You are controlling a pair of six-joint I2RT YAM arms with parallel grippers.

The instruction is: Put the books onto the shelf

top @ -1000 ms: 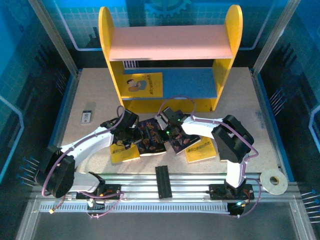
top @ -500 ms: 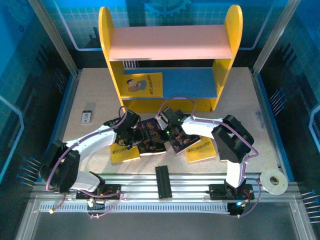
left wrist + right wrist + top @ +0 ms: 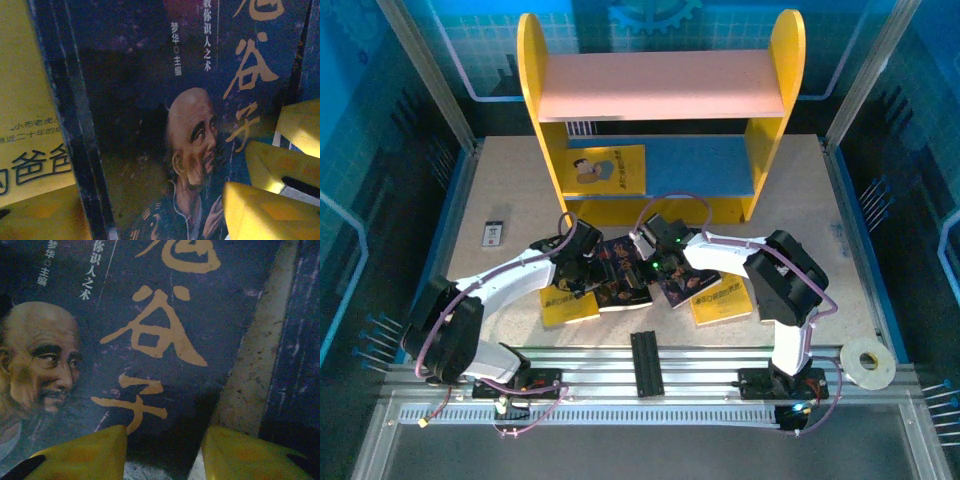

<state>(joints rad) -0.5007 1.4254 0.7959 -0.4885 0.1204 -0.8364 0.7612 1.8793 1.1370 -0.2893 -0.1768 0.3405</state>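
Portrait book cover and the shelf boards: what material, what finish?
Portrait book: paper cover, probably laminated, going by a faint sheen; the spine edge is scuffed pale. Shelf: flat painted board, matte, likely wood or MDF; no grain visible.

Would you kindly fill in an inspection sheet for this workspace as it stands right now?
Surface: speckled beige table, no spills seen.
Job's things: shelved yellow book lies on the blue lower board of the shelf; on the table, in a row, left yellow book, portrait book, second dark book, right yellow book.
Clutter: small card left of the books; tape roll at the near right corner; black block on the rails.
End effectors: left end effector and right end effector hang low over the portrait book, jaws apart; contact cannot be told.
Cables: purple cables loop above both wrists.
Surroundings: blue patterned walls, metal frame posts.
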